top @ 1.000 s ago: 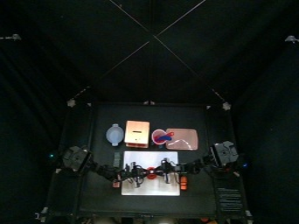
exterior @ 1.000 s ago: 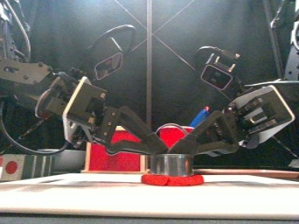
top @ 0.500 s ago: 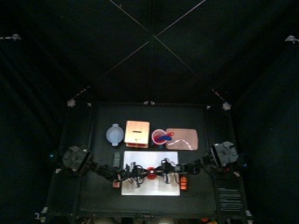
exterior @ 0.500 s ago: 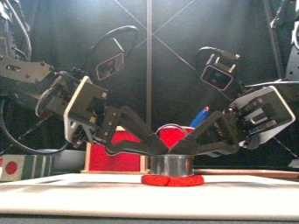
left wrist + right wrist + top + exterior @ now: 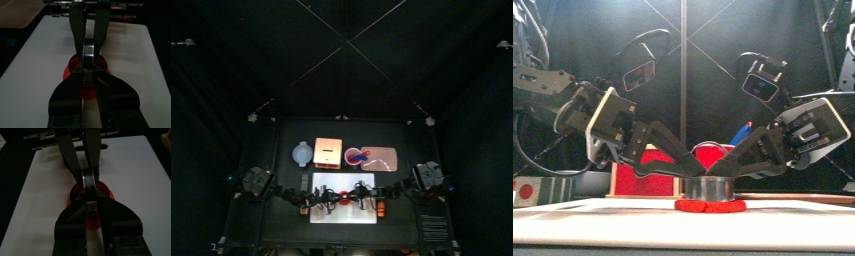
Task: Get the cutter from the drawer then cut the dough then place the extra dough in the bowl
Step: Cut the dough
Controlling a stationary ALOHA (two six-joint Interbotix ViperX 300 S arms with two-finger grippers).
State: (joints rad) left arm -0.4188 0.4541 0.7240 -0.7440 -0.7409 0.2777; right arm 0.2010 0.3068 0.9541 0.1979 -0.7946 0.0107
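Cutter (image 5: 710, 187) on dough (image 5: 710, 208) (board (image 5: 593, 216) beneath); left pincer (image 5: 683, 179) pinches the left side of its handle, right pincer (image 5: 738, 178) the right side.

A white cutting board (image 5: 345, 213) lies at the front of the black tabletop (image 5: 278, 135), and in the front view its near edge runs wide. Behind it, toward the back right, a flat pink tray (image 5: 389, 158) has a red cup (image 5: 362, 156) just to its left. A blue toy knife (image 5: 744, 131) stands up from the cup.
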